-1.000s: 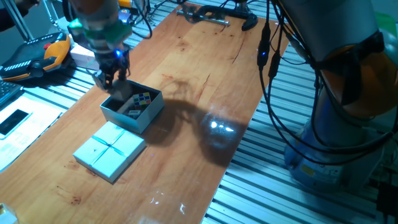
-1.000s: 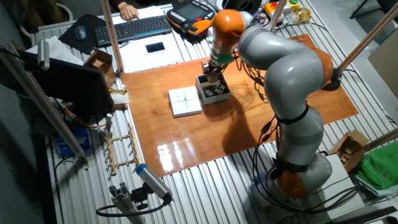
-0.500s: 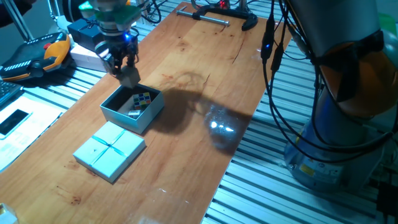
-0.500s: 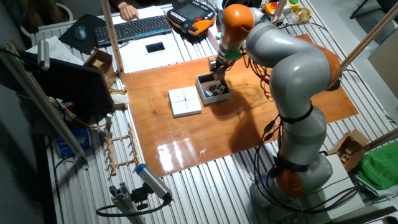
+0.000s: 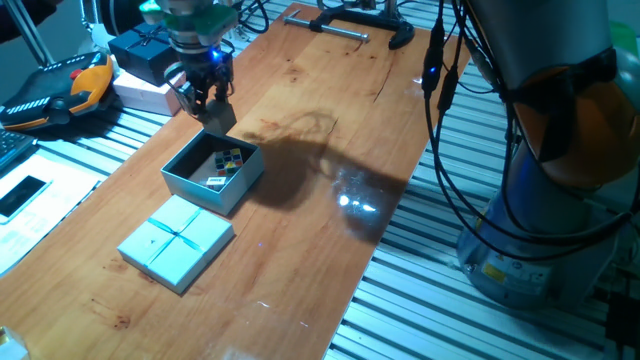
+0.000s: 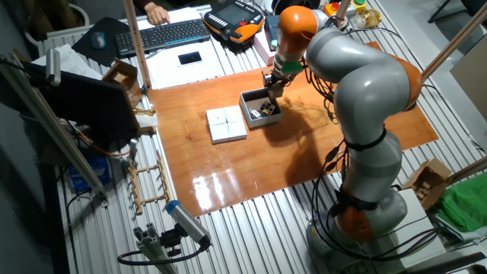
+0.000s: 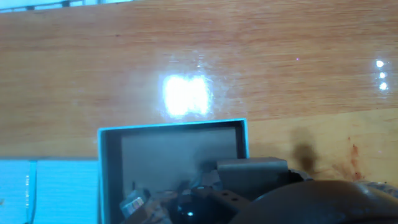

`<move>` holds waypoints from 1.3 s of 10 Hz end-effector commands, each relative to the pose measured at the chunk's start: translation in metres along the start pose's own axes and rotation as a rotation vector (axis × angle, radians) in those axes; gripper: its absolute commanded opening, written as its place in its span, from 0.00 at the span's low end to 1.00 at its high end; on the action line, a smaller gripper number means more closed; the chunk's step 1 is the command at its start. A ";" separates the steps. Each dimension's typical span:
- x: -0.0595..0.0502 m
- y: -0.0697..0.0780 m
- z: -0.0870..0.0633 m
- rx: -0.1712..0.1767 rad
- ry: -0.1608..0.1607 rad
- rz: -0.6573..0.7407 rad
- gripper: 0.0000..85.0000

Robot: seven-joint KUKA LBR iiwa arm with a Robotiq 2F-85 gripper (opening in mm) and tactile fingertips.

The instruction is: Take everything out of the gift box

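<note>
The pale blue gift box [image 5: 178, 178] stands open on the wooden table, and its lid [image 5: 177, 240] with the ribbon cross lies flat in front of it. A multicoloured puzzle cube [image 5: 232, 158] and a small pale item [image 5: 215, 181] lie inside. My gripper [image 5: 210, 104] hangs just above the box's far corner, shut on a pale tan block [image 5: 216, 113]. The other fixed view shows the gripper [image 6: 272, 82] over the box [image 6: 247, 108], beside the lid [image 6: 227, 124]. In the hand view the block [image 7: 252, 169] sits over the box's rim [image 7: 173, 127].
A dark navy box [image 5: 140, 52] and a pinkish-white box [image 5: 135, 92] sit just off the table's left edge behind the gripper. An orange teach pendant [image 5: 60, 85] lies further left. A black clamp [image 5: 350, 22] is at the table's far end. Cables hang at the right.
My gripper has moved with the tan block toward the gift box's far corner. The cube and the lid have not moved.
</note>
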State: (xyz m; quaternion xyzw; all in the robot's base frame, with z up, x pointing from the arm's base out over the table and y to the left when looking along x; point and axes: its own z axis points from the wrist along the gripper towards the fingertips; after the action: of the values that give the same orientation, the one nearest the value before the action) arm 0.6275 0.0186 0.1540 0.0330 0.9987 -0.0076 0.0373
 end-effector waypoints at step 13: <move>-0.016 -0.047 0.002 -0.008 0.022 -0.042 0.01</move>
State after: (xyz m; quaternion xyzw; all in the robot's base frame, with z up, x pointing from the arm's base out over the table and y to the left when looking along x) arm 0.6411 -0.0251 0.1529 0.0105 0.9996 -0.0058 0.0263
